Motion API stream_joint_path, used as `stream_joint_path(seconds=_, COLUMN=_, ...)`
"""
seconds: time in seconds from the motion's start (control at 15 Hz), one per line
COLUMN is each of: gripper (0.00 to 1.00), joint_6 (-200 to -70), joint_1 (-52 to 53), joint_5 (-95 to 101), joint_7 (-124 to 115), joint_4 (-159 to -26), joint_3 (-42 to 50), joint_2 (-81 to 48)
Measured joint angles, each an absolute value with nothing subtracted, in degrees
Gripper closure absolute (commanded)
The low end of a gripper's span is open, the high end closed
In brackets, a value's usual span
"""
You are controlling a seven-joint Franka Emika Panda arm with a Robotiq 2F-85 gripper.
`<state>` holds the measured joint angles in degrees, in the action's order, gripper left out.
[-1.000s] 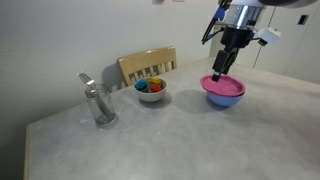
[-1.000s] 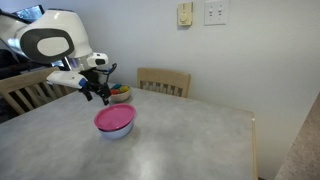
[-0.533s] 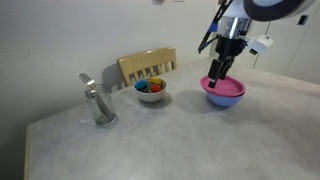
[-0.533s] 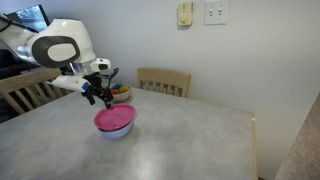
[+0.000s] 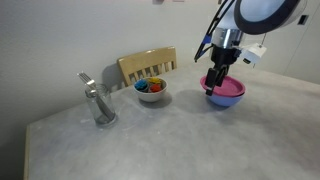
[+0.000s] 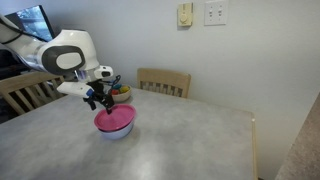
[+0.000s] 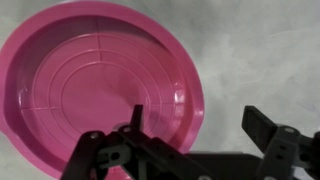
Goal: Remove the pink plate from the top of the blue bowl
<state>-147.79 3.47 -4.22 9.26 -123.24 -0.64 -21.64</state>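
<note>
The pink plate (image 5: 228,85) lies on top of the blue bowl (image 5: 226,98) on the grey table, seen in both exterior views; the plate (image 6: 114,119) covers the bowl (image 6: 115,130) there too. My gripper (image 5: 213,88) is open and hangs just above the plate's near rim (image 6: 99,108). In the wrist view the pink plate (image 7: 90,80) fills the left side; one finger is over the plate's inside, the other over bare table, so the gripper (image 7: 200,125) straddles the rim. The bowl is hidden under the plate in the wrist view.
A white bowl with colourful contents (image 5: 151,90) stands beside a jar holding metal utensils (image 5: 97,103) on the grey table (image 5: 170,140). A wooden chair (image 5: 147,66) is behind the table by the wall. The white bowl also shows behind the arm (image 6: 121,94).
My gripper has come down and slightly sideways toward the plate's rim, from above the bowl to just over it. Plate and bowl have not moved.
</note>
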Motion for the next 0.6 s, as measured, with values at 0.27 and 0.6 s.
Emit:
stream_joint_path(seconds=0.27, gripper=0.06, joint_6=-147.78, joint_1=3.05, joint_5=-4.21, joint_7=9.15, joint_4=-122.87, joint_3=-0.61, joint_2=-23.46)
stream_joint_path(seconds=0.6, gripper=0.09, joint_6=-147.15, joint_1=2.85, joint_5=-3.37, joint_7=8.37, joint_4=-121.82, joint_3=-0.57, joint_2=-23.85)
